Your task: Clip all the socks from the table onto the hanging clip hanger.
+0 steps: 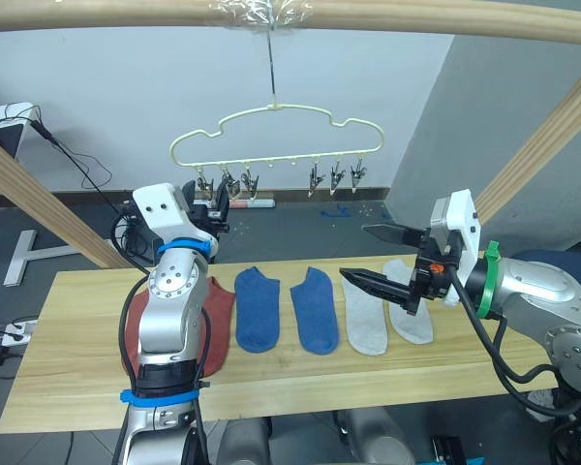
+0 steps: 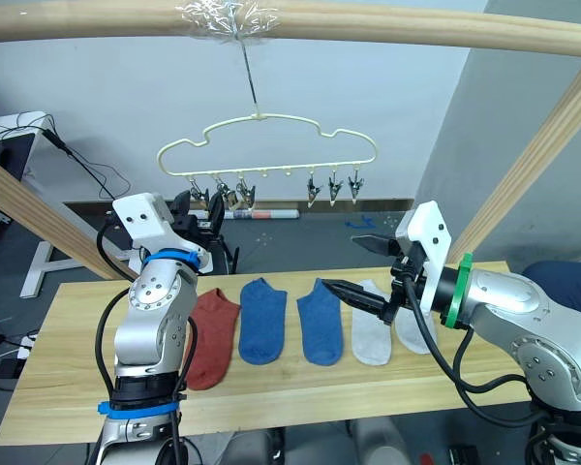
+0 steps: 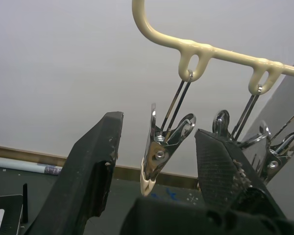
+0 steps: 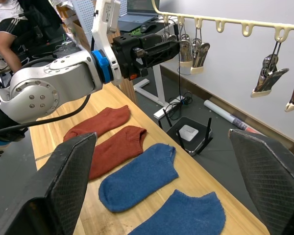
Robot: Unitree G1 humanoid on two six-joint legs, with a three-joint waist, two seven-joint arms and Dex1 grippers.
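Fingers of both grippers spread empty above the table [image 1: 77,339], grey floor [image 1: 300,228] beyond.

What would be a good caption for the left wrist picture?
The left hand, fingers open, straddles a metal clip dangling from the pale yellow clip hanger.

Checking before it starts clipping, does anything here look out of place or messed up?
Nothing stands out. The socks lie flat in a row on the table, and the clip hanger hangs level with its clips empty. Both grippers, left gripper and right gripper, are open.
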